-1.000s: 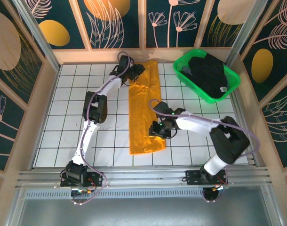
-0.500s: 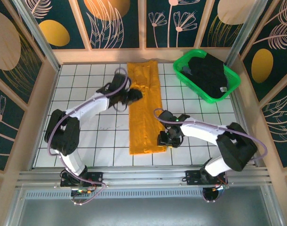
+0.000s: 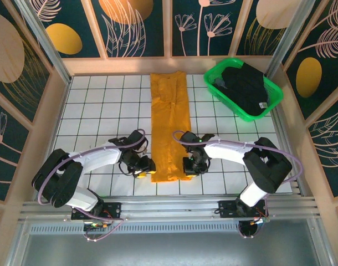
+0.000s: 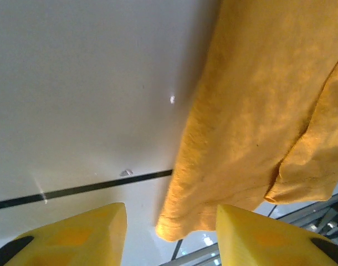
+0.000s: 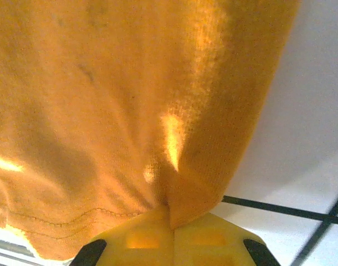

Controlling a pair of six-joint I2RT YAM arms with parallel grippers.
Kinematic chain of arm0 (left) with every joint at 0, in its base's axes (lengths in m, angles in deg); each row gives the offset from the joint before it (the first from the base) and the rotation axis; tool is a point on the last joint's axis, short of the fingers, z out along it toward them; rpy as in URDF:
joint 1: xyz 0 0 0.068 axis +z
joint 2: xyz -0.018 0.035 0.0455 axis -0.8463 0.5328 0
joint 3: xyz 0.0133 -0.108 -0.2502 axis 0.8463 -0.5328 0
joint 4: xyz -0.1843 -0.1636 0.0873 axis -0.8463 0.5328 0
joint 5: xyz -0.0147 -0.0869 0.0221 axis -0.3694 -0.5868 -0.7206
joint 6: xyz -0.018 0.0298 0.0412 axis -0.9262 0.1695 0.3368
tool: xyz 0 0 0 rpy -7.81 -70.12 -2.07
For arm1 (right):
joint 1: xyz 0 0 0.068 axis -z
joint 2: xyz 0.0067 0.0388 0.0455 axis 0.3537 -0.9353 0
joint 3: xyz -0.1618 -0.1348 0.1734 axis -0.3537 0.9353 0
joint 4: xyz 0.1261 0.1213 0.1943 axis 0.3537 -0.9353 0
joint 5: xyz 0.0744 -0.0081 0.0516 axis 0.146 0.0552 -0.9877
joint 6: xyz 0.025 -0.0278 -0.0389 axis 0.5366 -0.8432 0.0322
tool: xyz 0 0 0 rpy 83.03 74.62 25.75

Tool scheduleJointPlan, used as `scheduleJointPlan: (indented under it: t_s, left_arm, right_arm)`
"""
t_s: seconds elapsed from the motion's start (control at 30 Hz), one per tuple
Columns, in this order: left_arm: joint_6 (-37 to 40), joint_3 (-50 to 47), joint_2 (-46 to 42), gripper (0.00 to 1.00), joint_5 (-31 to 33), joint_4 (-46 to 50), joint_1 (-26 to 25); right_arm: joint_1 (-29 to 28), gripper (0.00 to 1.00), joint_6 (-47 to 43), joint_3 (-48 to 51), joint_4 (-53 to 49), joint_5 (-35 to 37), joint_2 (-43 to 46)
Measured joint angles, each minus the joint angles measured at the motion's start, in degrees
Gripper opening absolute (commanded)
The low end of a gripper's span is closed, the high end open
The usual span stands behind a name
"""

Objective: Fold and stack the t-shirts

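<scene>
Our orange shirt [image 3: 170, 124] lies as a long strip between the arms, and the black shirt [image 3: 244, 86] sits in the basket [image 3: 252, 116]. It's light, limp cloth, so we take the near corners. Overhead hides the grips. Up close, our right gripper [image 5: 172, 219] pinches the edge, while our left gripper [image 4: 170, 227] gapes beside the corner.

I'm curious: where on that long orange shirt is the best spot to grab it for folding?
By the two corners of its near hem, coming in from each side. The orange shirt lies flat as a long narrow strip, so both edges can be reached from the table beside it. The right jaws are shut on the near right corner. The left jaws stand open at the near left corner.
</scene>
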Motion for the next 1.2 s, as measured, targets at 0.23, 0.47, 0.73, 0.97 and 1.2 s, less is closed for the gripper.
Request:
scheduleJointPlan:
  t_s: [0.23, 0.47, 0.73, 0.97, 1.2]
  left_arm:
    - [-2.9, -0.9, 2.2, 0.43, -1.9, -3.0, -3.5]
    - [-2.9, 0.9, 4.5, 0.00, -1.0, -0.9, -3.6]
    - [-4.4, 10.9, 1.3, 0.00, 4.3, -2.6, -0.9]
    - [-6.2, 23.0, 5.1, 0.00, 5.6, -6.9, 9.2]
    - [-5.2, 38.9, 20.4, 0.00, 5.6, -10.9, 15.0]
  right_arm:
    - [-1.5, 0.00, 0.7, 1.6, 1.7, -2.2, 1.0]
    - [-2.1, 0.00, 1.1, 3.3, 1.9, -3.5, 3.3]
    - [6.4, 0.00, 0.9, -6.5, -0.9, -2.0, 5.8]
    - [15.8, 0.00, -2.4, -27.5, -2.0, 1.2, -3.5]
    - [22.1, 0.00, -5.9, -49.8, -3.3, 2.9, -22.6]
